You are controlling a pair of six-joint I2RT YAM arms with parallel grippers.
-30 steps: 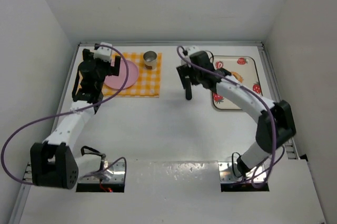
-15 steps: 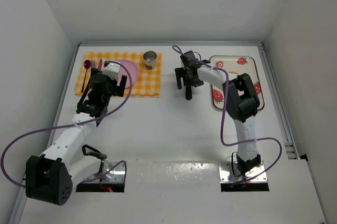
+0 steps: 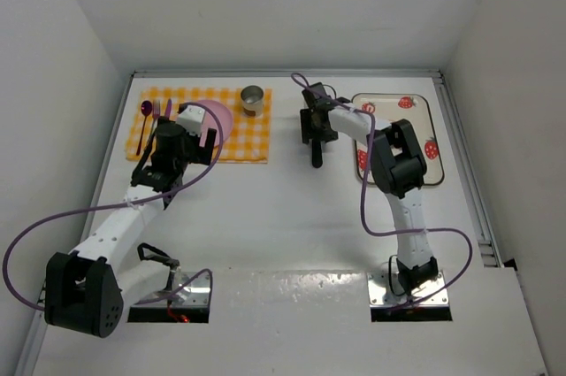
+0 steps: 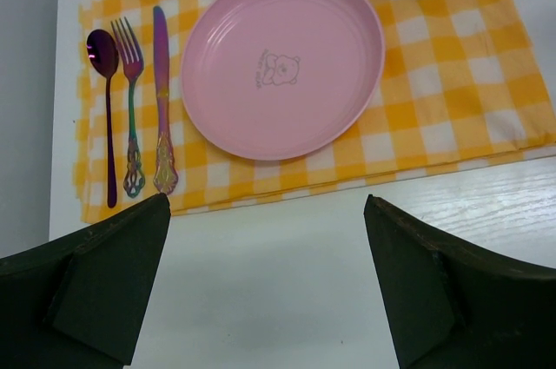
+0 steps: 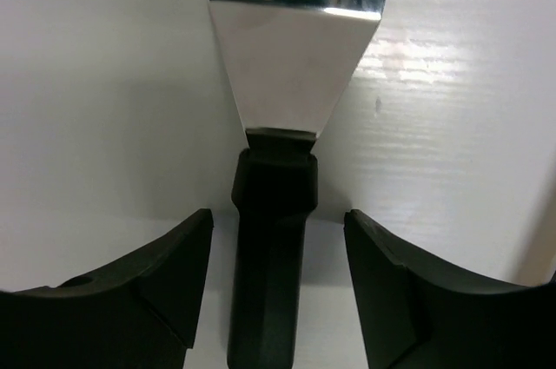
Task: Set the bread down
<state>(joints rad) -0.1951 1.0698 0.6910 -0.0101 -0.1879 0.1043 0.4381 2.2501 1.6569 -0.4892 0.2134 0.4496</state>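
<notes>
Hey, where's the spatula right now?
In the top view, the spatula lies mid-table, between the checked cloth on the left and the strawberry tray on the right, its handle between the right gripper's open fingers.

You have a pink plate (image 4: 282, 61) on the yellow checked cloth (image 4: 452, 82), with a spoon (image 4: 104, 82), fork (image 4: 132, 100) and knife (image 4: 162, 100) side by side to its left. A cup (image 3: 252, 99) stands at the cloth's far edge. A spatula (image 5: 295, 48) lies on the table, and a strawberry-print tray (image 3: 417, 124) sits off to the right.

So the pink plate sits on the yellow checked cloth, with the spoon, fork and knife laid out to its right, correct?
No. The spoon, fork and knife lie to the left of the pink plate, not its right; the left wrist view shows it. The plate does sit on the yellow checked cloth.
</notes>
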